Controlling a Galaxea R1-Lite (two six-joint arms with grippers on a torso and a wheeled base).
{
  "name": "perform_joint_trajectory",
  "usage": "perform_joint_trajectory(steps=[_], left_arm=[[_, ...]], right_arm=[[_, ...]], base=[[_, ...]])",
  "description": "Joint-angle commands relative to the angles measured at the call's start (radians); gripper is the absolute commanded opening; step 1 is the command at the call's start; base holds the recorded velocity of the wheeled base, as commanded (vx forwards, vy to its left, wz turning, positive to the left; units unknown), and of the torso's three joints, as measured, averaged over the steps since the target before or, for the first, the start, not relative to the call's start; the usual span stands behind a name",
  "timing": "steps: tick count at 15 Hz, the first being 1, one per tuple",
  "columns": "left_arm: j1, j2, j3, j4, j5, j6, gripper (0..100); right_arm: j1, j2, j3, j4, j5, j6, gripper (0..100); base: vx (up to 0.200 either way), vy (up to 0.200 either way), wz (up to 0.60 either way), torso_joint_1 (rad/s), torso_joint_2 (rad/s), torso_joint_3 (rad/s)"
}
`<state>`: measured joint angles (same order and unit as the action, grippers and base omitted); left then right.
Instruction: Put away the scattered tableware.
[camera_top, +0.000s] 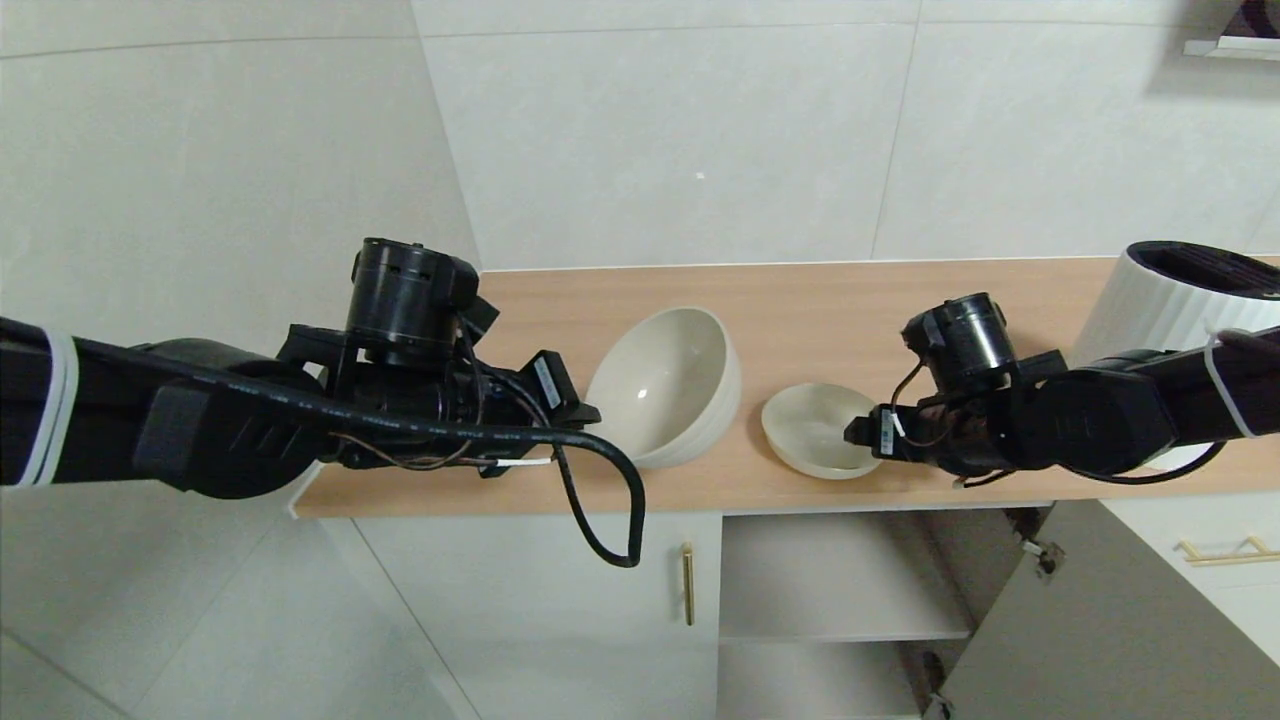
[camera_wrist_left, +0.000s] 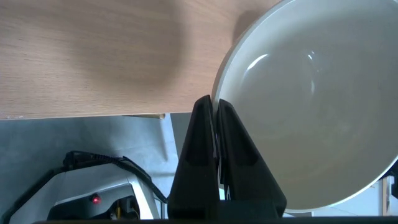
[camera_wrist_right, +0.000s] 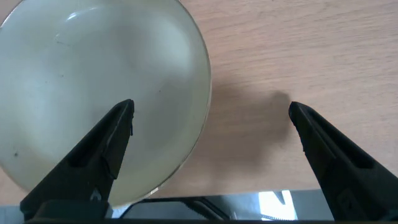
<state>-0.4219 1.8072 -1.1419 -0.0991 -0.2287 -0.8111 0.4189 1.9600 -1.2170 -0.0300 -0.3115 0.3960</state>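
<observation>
Head view looks down on the counter (camera_top: 820, 300); both wrist views face it close.

Bare counter (camera_top: 840, 300) behind large bowl (camera_top: 680, 385); canister (camera_top: 1165, 305) blocks right end.

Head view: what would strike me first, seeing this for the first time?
The big cream bowl sits tilted on the wooden counter, its rim pinched by the left pincer. Beside it lies a small shallow dish, with the right pincer open astride its edge.
</observation>
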Motion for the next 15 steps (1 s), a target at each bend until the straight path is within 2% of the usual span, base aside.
perform_joint_trajectory(steps=[1, 2, 3, 9, 13, 15], left_arm=[[0.0, 0.001, 0.001, -0.001, 0.0, -0.002, 0], [0.0, 0.0, 0.001, -0.001, 0.0, -0.002, 0], [0.0, -0.002, 0.001, -0.001, 0.0, 0.0, 0], [0.0, -0.002, 0.001, 0.001, -0.001, 0.0, 0], [0.0, -0.029, 0.019, 0.004, 0.0, 0.0, 0], [-0.001, -0.057, 0.054, 0.003, -0.001, 0.027, 0]], right_arm=[[0.0, 0.011, 0.001, -0.013, 0.0, 0.0, 100], [0.0, 0.011, 0.002, -0.018, 0.0, 0.0, 100], [0.0, 0.011, 0.001, -0.019, 0.0, 0.001, 0], [0.0, -0.006, 0.001, -0.019, 0.002, 0.006, 0], [0.0, -0.125, 0.039, -0.01, 0.028, 0.004, 0], [0.0, -0.205, 0.08, -0.007, 0.089, 0.0, 0]], base=[[0.0, 0.0, 0.0, 0.0, 0.0, 0.0], [0.0, 0.0, 0.0, 0.0, 0.0, 0.0], [0.0, 0.0, 0.0, 0.0, 0.0, 0.0], [0.0, 0.0, 0.0, 0.0, 0.0, 0.0], [0.0, 0.0, 0.0, 0.0, 0.0, 0.0], [0.0, 0.0, 0.0, 0.0, 0.0, 0.0]])
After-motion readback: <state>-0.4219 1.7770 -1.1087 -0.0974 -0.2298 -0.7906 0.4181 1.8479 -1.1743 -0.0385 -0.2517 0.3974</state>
